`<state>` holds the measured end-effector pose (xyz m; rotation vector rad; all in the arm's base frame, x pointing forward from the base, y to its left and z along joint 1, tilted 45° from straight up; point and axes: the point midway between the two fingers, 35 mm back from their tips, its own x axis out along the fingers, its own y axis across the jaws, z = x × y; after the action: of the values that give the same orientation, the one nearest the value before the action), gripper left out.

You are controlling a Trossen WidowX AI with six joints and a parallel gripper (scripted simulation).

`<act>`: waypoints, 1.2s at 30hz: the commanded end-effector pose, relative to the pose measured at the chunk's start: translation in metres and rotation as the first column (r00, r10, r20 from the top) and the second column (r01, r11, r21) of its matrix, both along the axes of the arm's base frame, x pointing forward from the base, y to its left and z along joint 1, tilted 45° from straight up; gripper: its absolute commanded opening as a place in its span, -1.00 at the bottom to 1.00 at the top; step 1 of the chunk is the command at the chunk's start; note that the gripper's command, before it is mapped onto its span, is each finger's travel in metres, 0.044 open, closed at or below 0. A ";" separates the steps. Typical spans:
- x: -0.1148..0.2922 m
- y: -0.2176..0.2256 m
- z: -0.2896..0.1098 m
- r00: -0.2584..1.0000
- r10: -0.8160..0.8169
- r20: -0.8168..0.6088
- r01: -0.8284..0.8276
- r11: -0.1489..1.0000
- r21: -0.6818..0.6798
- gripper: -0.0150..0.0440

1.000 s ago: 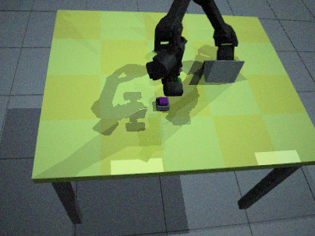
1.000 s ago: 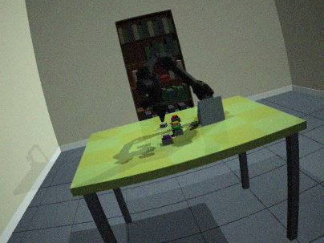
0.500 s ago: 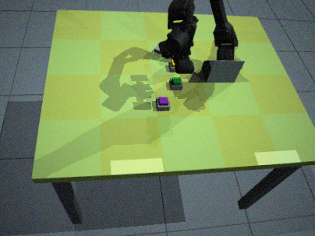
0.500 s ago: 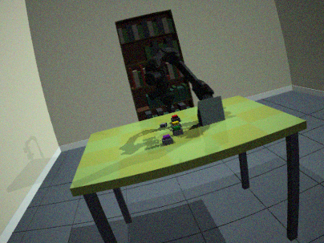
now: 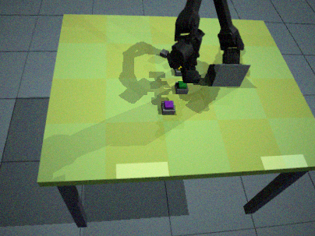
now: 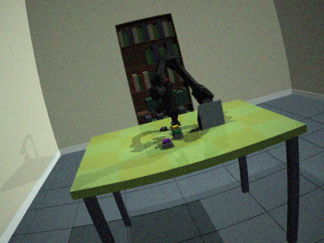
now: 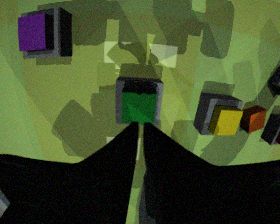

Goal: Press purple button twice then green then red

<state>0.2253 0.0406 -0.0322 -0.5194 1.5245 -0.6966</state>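
The purple button (image 5: pixel 168 105) (image 6: pixel 167 142) (image 7: pixel 36 32) sits on its grey base near the table's middle. The green button (image 5: pixel 181 85) (image 7: pixel 139 107) is just behind it. In the wrist view a yellow button (image 7: pixel 228 122), an orange block and the red button (image 7: pixel 253 118) follow in the same row to the right. My gripper (image 5: pixel 188 78) (image 6: pixel 175 123) (image 7: pixel 140 127) is shut and empty. It hangs right over the green button, with the fingertips at the button's near edge in the wrist view. I cannot tell if they touch it. In the top view the arm hides the red button and part of the yellow one.
A small grey block (image 5: pixel 164 53) (image 6: pixel 163 128) lies behind and to the left of the button row. The arm's grey base box (image 5: pixel 230 75) (image 6: pixel 210 115) stands to the right. Dark objects (image 7: pixel 274 128) show at the wrist view's right edge.
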 end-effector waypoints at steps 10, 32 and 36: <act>-0.001 -0.013 -0.015 1.000 0.016 0.002 -0.016 1.000 -0.003 -0.42; -0.003 -0.029 -0.030 1.000 0.016 0.002 -0.016 1.000 -0.005 -0.42; -0.003 -0.029 -0.030 1.000 0.016 0.002 -0.016 1.000 -0.005 -0.42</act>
<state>0.2232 0.0132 -0.0613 -0.5214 1.5129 -0.6899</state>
